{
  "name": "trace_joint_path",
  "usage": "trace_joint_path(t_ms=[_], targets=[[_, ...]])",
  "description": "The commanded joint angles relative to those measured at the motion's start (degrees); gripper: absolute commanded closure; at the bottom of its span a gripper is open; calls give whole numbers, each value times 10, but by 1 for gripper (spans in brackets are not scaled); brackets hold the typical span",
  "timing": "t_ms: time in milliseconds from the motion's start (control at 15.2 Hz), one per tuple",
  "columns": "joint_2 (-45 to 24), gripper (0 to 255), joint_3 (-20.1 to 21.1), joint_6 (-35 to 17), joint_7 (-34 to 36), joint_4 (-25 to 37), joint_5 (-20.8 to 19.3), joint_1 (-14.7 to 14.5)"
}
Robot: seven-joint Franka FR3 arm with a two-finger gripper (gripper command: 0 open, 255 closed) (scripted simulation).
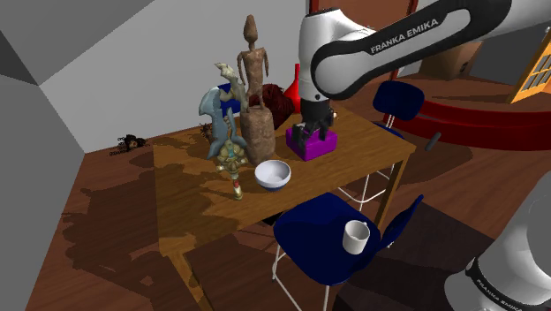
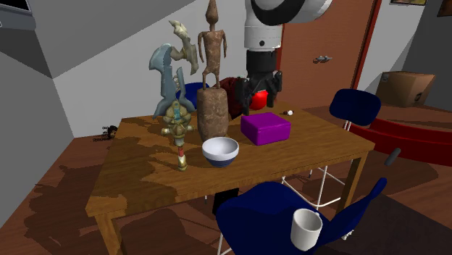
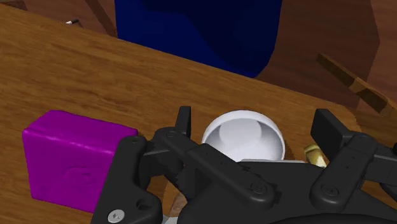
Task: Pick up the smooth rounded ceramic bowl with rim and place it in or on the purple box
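We find the white bowl [image 2: 220,151] upright on the wooden surface [image 2: 319,156], near the edge beside the blue chair [image 2: 268,210]. It stands between the small figurine [image 2: 177,134] and the purple box [image 2: 265,127], touching neither. The gripper [image 2: 259,101] hangs over the surface close to the box. In the wrist view its fingers [image 3: 184,121] stand apart, clasping nothing.

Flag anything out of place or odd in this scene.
A white mug stands upright on the blue chair seat rather than on the table, an odd, easily knocked spot. The bowl and purple box sit upright and undamaged.
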State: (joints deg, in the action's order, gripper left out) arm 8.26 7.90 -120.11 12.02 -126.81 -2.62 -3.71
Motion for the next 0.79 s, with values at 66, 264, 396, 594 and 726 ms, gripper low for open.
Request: trace_joint_path(t_ms=[66, 264, 396, 594, 726], targets=[[-66, 0, 7, -29, 15, 35, -13, -2], [-131, 0, 13, -49, 34, 77, -28, -9], [-175, 0, 15, -59, 47, 109, -39, -14], [-242, 0, 16, -68, 63, 163, -55, -24], [-287, 0, 15, -71, 73, 203, -65, -32]])
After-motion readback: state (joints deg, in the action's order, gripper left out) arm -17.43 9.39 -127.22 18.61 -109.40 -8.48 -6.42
